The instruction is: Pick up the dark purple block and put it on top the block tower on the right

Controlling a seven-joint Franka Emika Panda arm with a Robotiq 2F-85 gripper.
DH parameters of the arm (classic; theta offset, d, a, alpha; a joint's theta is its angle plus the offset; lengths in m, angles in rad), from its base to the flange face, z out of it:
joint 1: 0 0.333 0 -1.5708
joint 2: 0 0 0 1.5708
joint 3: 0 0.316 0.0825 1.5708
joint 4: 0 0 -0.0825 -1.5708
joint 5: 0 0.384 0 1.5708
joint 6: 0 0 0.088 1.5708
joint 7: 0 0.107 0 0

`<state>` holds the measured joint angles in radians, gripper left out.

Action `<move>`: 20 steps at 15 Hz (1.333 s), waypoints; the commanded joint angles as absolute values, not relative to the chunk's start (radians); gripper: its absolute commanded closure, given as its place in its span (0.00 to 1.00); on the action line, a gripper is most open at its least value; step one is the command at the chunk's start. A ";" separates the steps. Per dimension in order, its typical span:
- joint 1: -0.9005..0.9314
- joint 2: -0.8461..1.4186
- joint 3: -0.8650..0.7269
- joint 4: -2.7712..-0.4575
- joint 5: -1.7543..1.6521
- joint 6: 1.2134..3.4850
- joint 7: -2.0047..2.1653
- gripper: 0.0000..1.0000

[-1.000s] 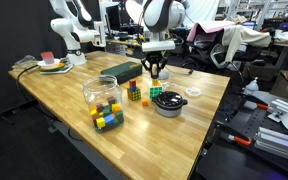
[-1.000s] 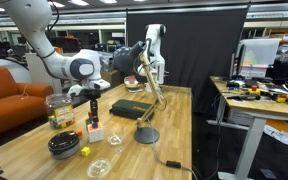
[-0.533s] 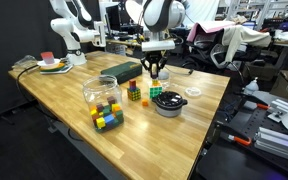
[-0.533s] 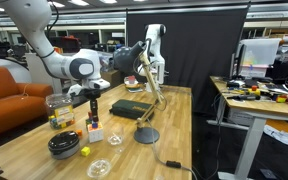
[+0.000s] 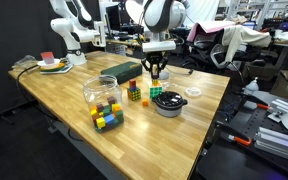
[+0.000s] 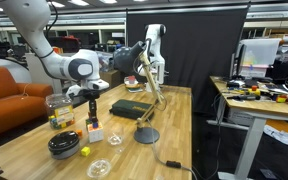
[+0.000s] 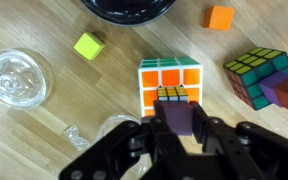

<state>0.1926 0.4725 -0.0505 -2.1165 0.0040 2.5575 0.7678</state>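
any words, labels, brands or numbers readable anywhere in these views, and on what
No text can be read in any view.
The cube under the pincer: plain colour stickers, no marks.
The dark purple block in the pincer: blank faces.
The background screens: too small and blurred to read.

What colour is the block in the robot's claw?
The block is dark purple; wrist view shows it best.

Bare table (image 7: 44, 130) strips around the cube tower (image 7: 154, 75); black bowl (image 7: 129, 8), glass lid (image 7: 14, 78), Rubik's cube (image 7: 252, 68) close alongside.
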 commanded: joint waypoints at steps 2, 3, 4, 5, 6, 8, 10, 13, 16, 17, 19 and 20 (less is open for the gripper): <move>0.202 0.441 -0.064 -2.155 0.002 2.578 0.776 0.93; 0.202 0.441 -0.064 -2.156 0.002 2.577 0.777 0.93; 0.202 0.443 -0.065 -2.156 0.001 2.576 0.778 0.93; 0.202 0.444 -0.065 -2.155 0.000 2.573 0.778 0.64; 0.199 0.446 -0.063 -2.153 0.004 2.570 0.775 0.45; 0.200 0.449 -0.064 -2.152 0.001 2.570 0.774 0.33; 0.199 0.452 -0.064 -2.148 0.002 2.567 0.772 0.19; 0.198 0.453 -0.064 -2.144 0.003 2.564 0.772 0.01; 0.199 0.439 -0.065 -2.152 0.002 2.563 0.772 0.00; 0.206 0.428 -0.074 -2.158 -0.009 2.557 0.784 0.00; 0.219 0.383 -0.085 -2.184 -0.030 2.541 0.804 0.00; 0.223 0.355 -0.086 -2.201 -0.043 2.527 0.815 0.00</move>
